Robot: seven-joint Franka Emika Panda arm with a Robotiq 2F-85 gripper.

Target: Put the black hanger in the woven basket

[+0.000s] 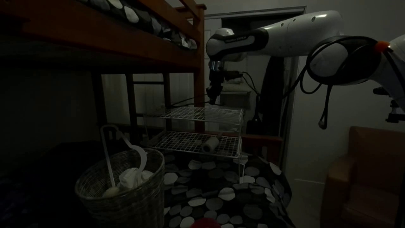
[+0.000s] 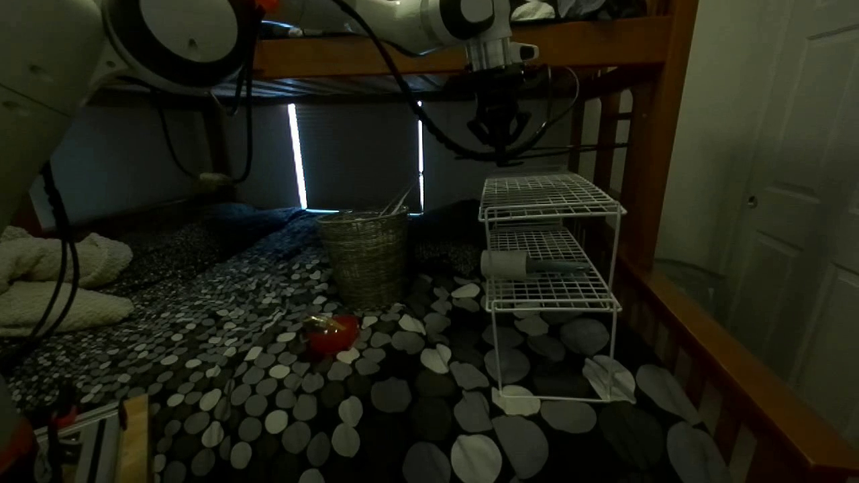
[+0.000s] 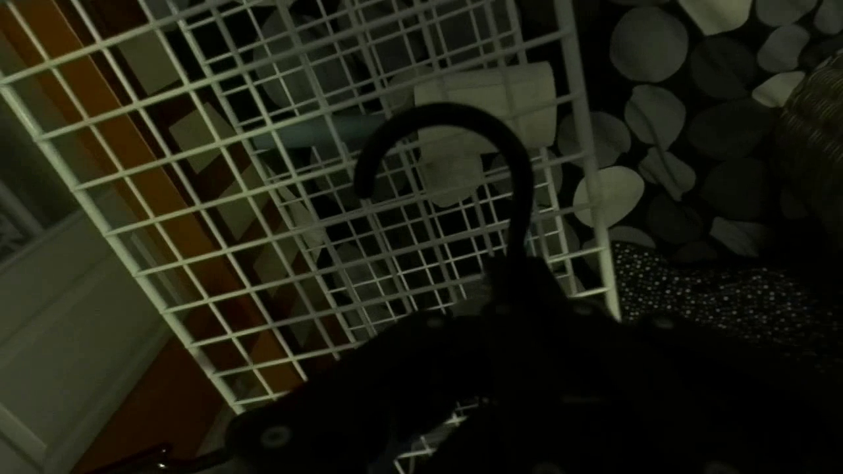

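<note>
The black hanger [image 3: 448, 113] is thin and dark; its curved hook stands out past my fingertips in the wrist view. Its thin arms [image 1: 186, 100] show sideways from the gripper in both exterior views [image 2: 594, 145]. My gripper [image 1: 212, 100] is shut on it, pointing down just above the top of the white wire rack; it also shows at the fingertips in the wrist view [image 3: 520, 283]. I cannot tell whether the hanger touches the rack. The woven basket [image 1: 133, 207] stands on the bed apart from the gripper [image 2: 503, 155], and shows in an exterior view [image 2: 366, 261] and at the wrist view's right edge [image 3: 816, 125].
The wire rack [image 2: 550, 194] has a lint roller [image 2: 504, 265] on its lower shelf. A white hanger [image 1: 107, 155] and pale items stick up in the basket. A red bowl [image 2: 333, 337] lies on the bedspread. The upper bunk's wooden rail [image 2: 597, 50] is close to the arm.
</note>
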